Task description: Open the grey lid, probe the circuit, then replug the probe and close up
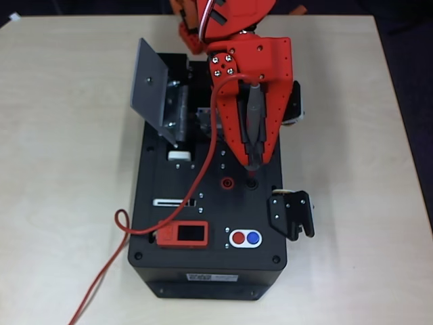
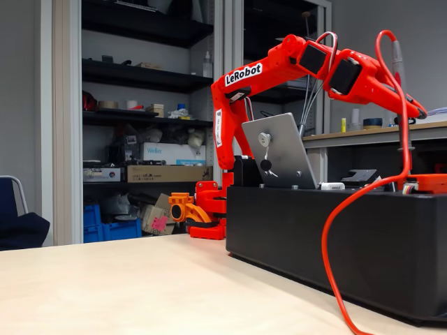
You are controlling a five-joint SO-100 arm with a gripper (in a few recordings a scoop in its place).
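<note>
The grey lid [image 1: 150, 84] stands swung open at the black box's [image 1: 203, 271] far left corner, and in the fixed view the lid [image 2: 279, 150] leans upright with its black knob showing. Below it lies the uncovered circuit [image 1: 181, 108] with shiny metal parts. My red gripper [image 1: 254, 159] is shut on the probe [image 1: 256, 128], which points down with its dark tip just above the black socket [image 1: 252, 183]. The probe's red cable [image 1: 206, 162] loops left over the box and off its side. In the fixed view my gripper [image 2: 412, 112] hangs above the box's right end.
A red socket [image 1: 227, 182] sits left of the black one. Near the box's front are a red module with a black screen [image 1: 183, 235] and red and blue buttons [image 1: 245, 238]. A black bracket [image 1: 292, 214] sticks out on the right side. Pale table [image 1: 61, 203] surrounds the box.
</note>
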